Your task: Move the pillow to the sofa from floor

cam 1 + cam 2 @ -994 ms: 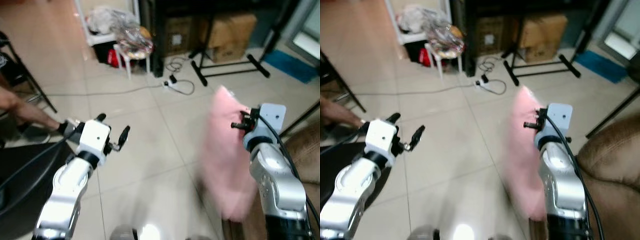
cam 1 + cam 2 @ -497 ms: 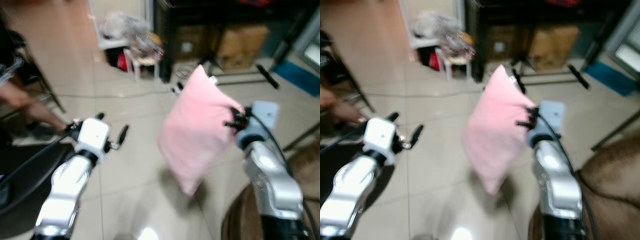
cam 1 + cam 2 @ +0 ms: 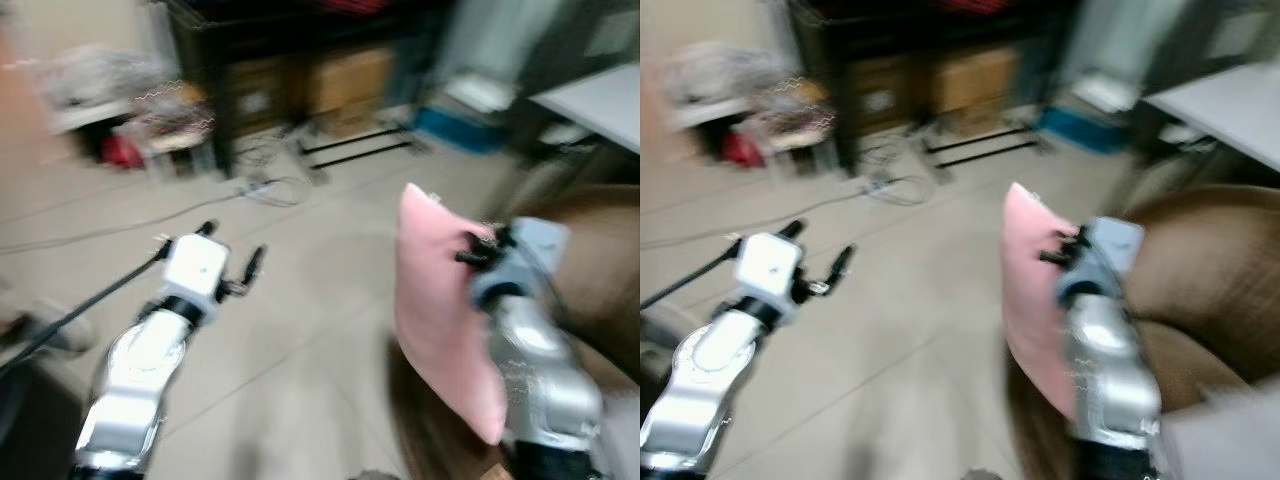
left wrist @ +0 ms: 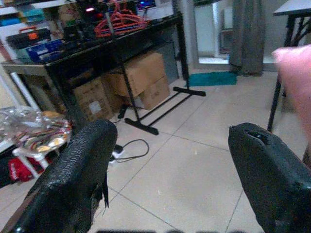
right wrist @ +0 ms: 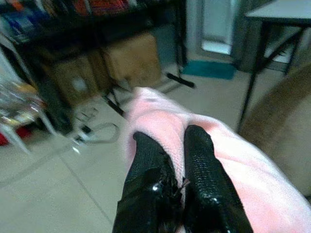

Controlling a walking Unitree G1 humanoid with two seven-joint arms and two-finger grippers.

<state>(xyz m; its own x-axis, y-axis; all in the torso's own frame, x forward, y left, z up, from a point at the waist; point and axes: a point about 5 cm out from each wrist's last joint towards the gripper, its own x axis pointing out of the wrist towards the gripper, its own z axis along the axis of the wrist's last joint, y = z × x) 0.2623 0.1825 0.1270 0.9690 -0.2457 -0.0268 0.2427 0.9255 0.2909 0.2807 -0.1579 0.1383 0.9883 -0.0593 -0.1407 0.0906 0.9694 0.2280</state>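
While swinging round toward the brown sofa (image 3: 1200, 270), now at three o'clock in the head views where only its edge showed a second ago. Carries the pink pillow (image 3: 440, 320) upright and clear of the tiled floor (image 3: 300, 300), pinched near its top edge by the right gripper (image 3: 478, 250), hanging just beside the sofa arm at four o'clock. Means lift looks done, with only the rest of the turn, the reach over the seat and the release left. Holds the left gripper (image 3: 232, 262) empty at nine o'clock, fingers spread.

Through the left wrist camera: fingers (image 4: 82, 170) wide apart on nothing, black rack and cardboard boxes (image 4: 138, 80) at eleven o'clock, pillow edge at two.

Through the right wrist camera: fingers (image 5: 204, 170) pressed together on a fold of pink fabric, sofa at three o'clock.
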